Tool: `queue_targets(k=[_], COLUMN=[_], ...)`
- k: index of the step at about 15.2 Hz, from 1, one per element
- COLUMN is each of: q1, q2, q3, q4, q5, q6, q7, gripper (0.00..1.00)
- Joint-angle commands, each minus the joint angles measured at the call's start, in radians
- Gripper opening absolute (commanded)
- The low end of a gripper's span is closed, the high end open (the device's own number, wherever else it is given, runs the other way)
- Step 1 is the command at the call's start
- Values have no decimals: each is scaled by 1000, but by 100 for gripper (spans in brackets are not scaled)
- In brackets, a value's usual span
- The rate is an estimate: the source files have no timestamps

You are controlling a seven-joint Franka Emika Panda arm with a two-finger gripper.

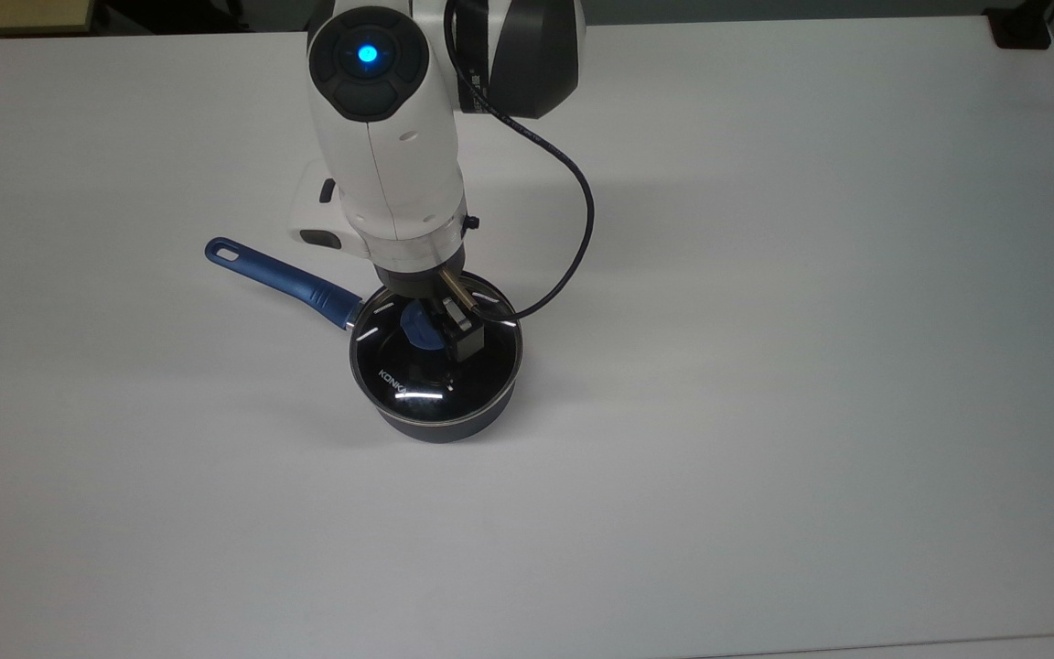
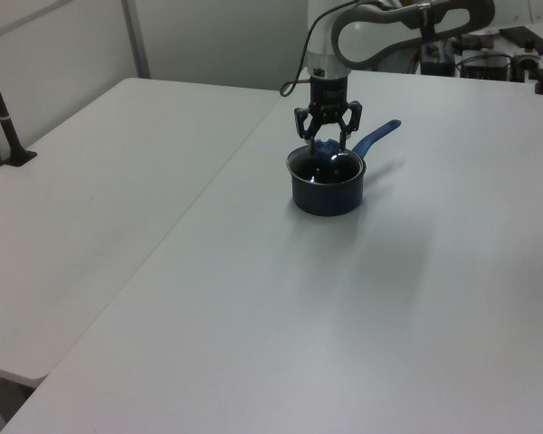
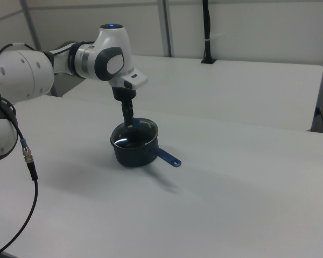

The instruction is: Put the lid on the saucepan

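Note:
The saucepan stands on the white table, its blue handle pointing to the top view's left. The glass lid with white lettering lies flat on the pan's rim. My gripper reaches straight down onto the lid's blue knob, with its open fingers on either side of the knob. In the left view the gripper straddles the knob above the saucepan. The right view has the gripper over the lid and saucepan.
A black cable loops from the arm to the gripper's wrist. A black clamped post stands at the left view's left table edge, another post at the right view's back. Equipment sits behind the arm.

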Motion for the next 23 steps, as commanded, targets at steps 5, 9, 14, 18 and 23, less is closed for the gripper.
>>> queue_targets(k=[5, 9, 14, 18, 23], q1=[4, 13, 27, -19, -19], q2=[-116, -220, -453, -551, -552], q3=[-16, -5, 0, -20, -32], q4=[-32, -87, -261, -262, -255], q5=[27, 16, 7, 8, 8], q6=[-111, -186, -270, -377, -380], q7=[-165, -373, -805, -1034, -1030], gripper=[100, 100, 100, 100, 100])
